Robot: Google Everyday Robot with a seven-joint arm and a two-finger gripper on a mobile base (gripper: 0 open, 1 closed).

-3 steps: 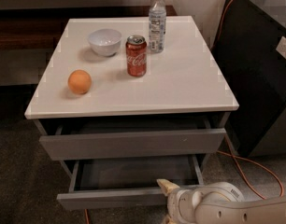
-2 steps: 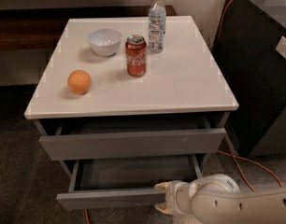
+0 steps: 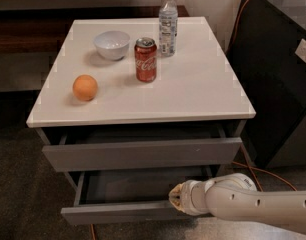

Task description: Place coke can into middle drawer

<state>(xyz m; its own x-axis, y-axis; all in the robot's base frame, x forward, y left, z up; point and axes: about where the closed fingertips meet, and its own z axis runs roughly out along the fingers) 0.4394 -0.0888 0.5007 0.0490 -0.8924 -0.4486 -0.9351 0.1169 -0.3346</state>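
Observation:
The coke can [image 3: 145,60] stands upright on the white cabinet top [image 3: 193,89], near the middle back. The middle drawer [image 3: 118,213] is pulled out and its grey interior shows nothing in it. My gripper [image 3: 175,199] is low at the right part of that drawer's front edge, on the end of the white arm that comes in from the lower right. It is far below the can and holds nothing that I can see.
An orange [image 3: 85,87], a white bowl [image 3: 111,44] and a clear water bottle [image 3: 167,23] also stand on the top. The uppermost drawer [image 3: 143,154] is slightly ajar. A black cabinet [image 3: 278,84] stands close on the right, with an orange cable [image 3: 263,171] on the floor.
My arm has come further into view from the right, and the gripper has shifted slightly towards the cabinet. The drawer and the things on top have not moved.

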